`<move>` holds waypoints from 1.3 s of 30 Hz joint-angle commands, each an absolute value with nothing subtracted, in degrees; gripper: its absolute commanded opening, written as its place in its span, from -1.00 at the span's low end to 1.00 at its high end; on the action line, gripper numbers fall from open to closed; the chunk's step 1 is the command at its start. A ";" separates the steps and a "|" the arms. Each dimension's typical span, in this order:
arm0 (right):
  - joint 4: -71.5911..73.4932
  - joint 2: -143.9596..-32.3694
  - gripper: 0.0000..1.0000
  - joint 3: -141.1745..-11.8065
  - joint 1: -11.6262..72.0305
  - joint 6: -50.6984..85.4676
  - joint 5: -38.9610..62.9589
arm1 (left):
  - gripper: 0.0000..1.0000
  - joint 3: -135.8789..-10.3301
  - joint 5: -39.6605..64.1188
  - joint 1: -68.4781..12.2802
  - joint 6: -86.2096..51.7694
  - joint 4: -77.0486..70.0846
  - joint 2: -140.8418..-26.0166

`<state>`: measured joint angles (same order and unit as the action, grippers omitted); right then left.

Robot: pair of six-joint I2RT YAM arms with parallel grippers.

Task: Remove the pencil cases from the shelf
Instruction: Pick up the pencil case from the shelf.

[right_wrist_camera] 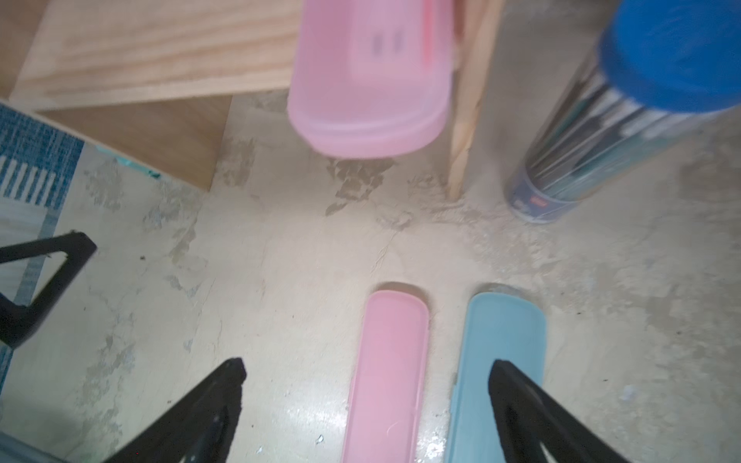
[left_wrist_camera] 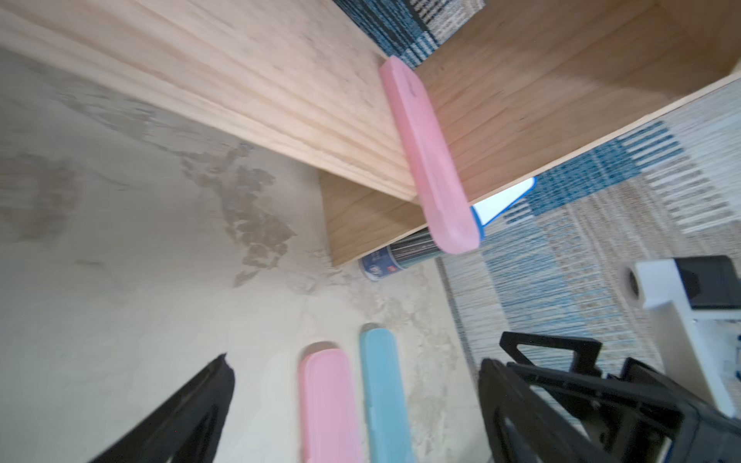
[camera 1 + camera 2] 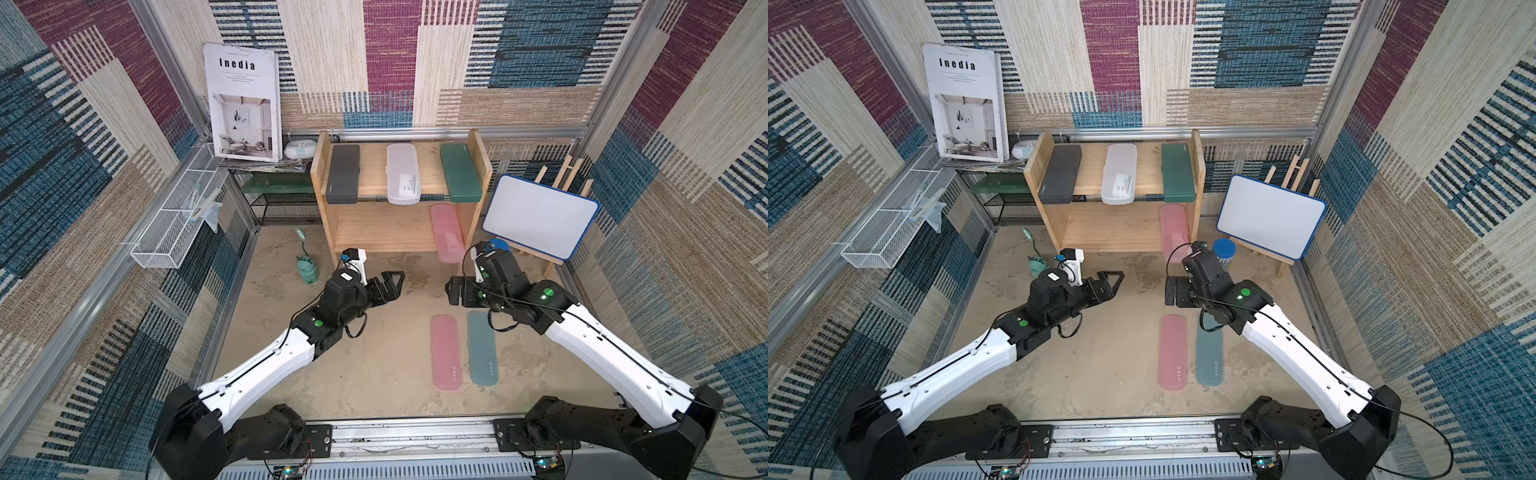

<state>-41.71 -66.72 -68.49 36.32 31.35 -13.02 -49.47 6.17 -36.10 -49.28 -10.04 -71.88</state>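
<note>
The wooden shelf (image 3: 376, 232) stands at the back. Its top tier carries a dark grey case (image 3: 343, 173), a frosted white case (image 3: 403, 174) and a larger dark green case (image 3: 460, 172). A pink case (image 3: 446, 232) (image 1: 369, 80) lies on the lower tier at the right, jutting over the front edge. On the table lie another pink case (image 3: 446, 352) (image 1: 387, 373) and a teal case (image 3: 482, 349) (image 2: 383, 393), side by side. My left gripper (image 3: 390, 284) (image 2: 357, 360) hovers open in front of the shelf. My right gripper (image 3: 455, 291) (image 1: 367, 362) is open and empty above the two table cases.
A blue-lidded cylinder of pencils (image 3: 498, 244) (image 1: 625, 120) stands right of the shelf, before a whiteboard on an easel (image 3: 540, 216). A green toy (image 3: 306, 270), a black mesh rack (image 3: 286, 208), a white wire basket (image 3: 174, 224) and a magazine (image 3: 243, 104) are on the left.
</note>
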 commanded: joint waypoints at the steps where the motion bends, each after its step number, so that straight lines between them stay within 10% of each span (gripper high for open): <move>1: -44.25 -65.75 0.99 -69.63 34.71 29.69 -16.34 | 0.98 -53.19 16.17 -36.05 -58.31 -24.61 -79.13; 16: -43.24 -66.07 0.99 -71.89 27.33 25.51 -13.91 | 0.79 -72.79 23.85 -39.32 -67.56 -30.31 -105.27; 24: -43.24 -65.74 0.98 -71.50 26.63 24.72 -13.33 | 0.04 -73.26 21.88 -39.46 -68.56 -29.58 -107.06; 39: -42.82 -65.57 0.98 -71.02 26.54 23.99 -12.46 | -0.53 -72.24 19.71 -39.46 -68.33 -29.10 -107.00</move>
<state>-43.77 -65.89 -71.13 26.57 24.49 -13.02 -72.86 20.97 -39.59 -68.73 -30.68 -107.22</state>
